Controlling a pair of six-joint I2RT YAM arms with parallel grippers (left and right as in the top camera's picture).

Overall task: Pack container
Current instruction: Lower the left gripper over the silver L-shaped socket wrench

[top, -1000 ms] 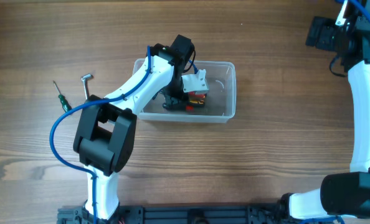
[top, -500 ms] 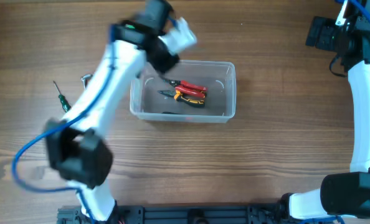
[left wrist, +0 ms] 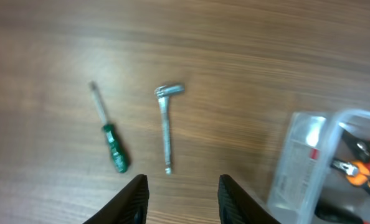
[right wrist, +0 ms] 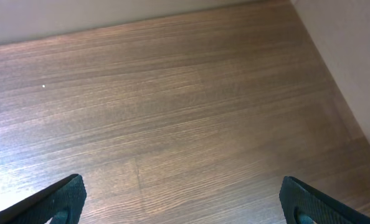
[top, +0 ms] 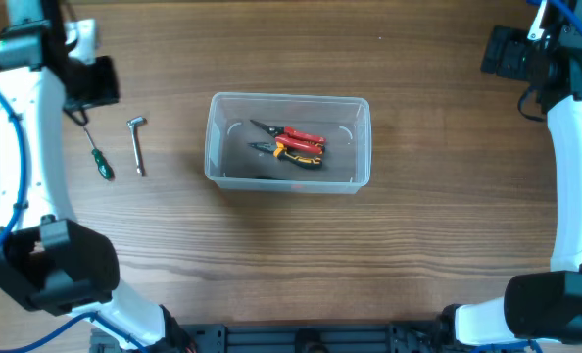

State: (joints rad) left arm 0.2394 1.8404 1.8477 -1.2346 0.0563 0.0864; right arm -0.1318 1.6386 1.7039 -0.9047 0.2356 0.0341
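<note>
Swung away from the container (top: 289,97), the left end effector (left wrist: 182,184) now hangs open and empty above the wrench (left wrist: 166,130), likely stiff, slick steel, best pinched mid-shaft.

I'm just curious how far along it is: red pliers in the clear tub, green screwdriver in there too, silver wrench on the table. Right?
Not quite. The green screwdriver is not in the container; the overhead view shows it on the table beside the silver wrench, left of the container. The red pliers are inside.
</note>
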